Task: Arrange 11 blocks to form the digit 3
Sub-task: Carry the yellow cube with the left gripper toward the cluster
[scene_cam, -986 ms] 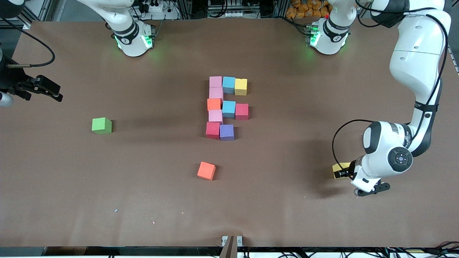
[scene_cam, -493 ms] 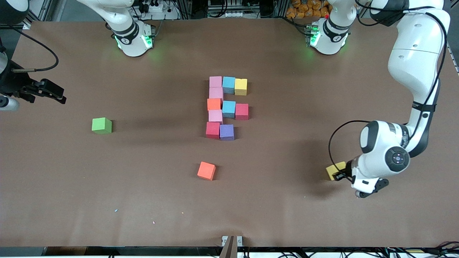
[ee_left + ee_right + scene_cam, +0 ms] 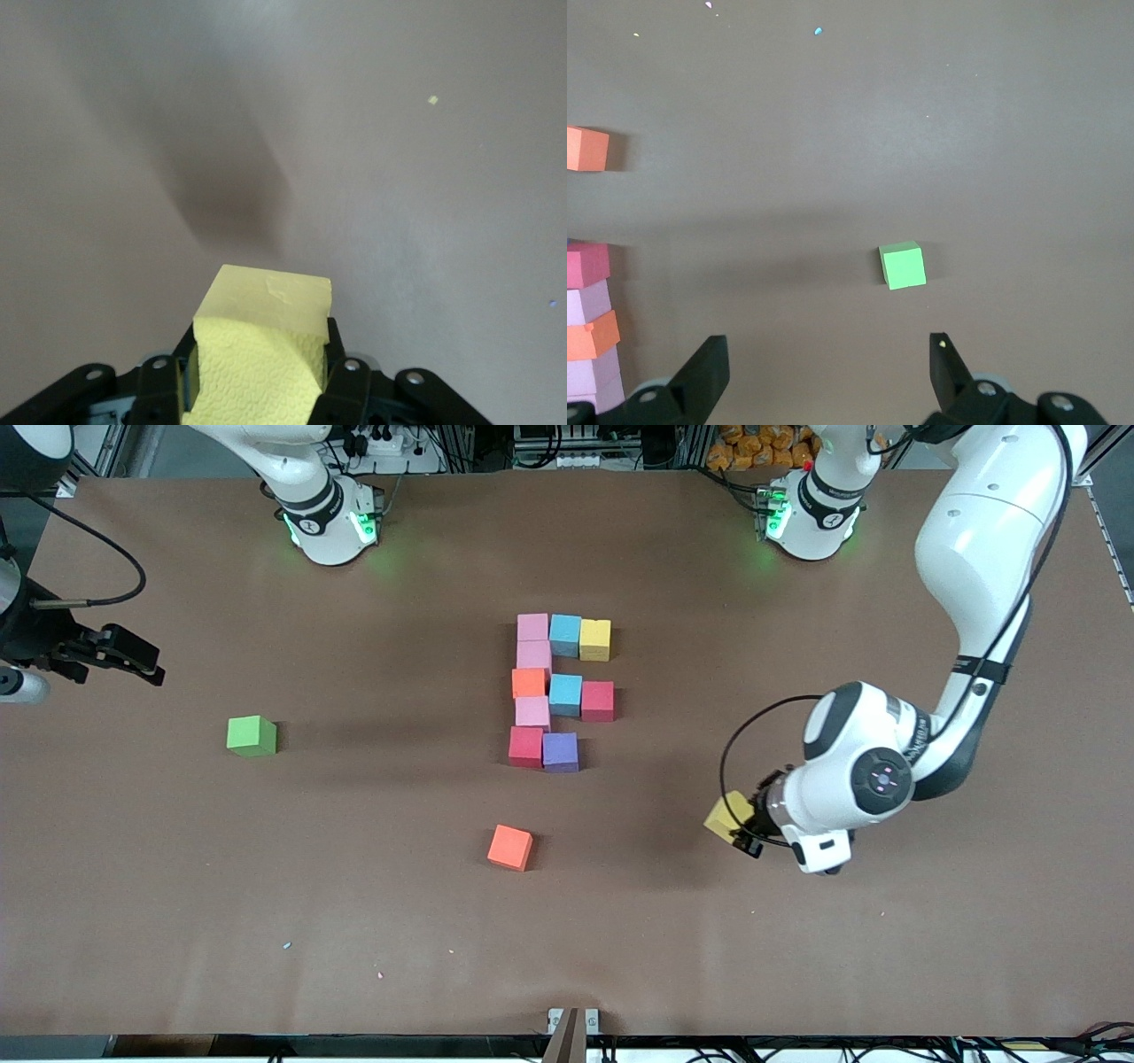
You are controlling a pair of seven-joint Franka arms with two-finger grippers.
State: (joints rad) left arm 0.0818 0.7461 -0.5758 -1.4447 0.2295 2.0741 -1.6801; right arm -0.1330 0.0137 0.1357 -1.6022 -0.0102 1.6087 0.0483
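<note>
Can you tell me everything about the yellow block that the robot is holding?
The yellow block is a small cube that looks like matte foam, with a bumpy texture on one face and a little nick on another. The left gripper is shut on it, one finger pressing each side. It hangs tilted above the bare brown table, touching nothing else, toward the left arm's end and apart from the cluster of colored blocks in the middle.

**Robotics laboratory test cell**

Two white arm bases (image 3: 330, 518) with green status lights are bolted along one edge of a brown-covered counter (image 3: 177, 886). Aluminium framing, power strips and loose cabling (image 3: 567, 443) line that edge, and small coloured foam cubes (image 3: 549, 691) lie on the surface.
</note>
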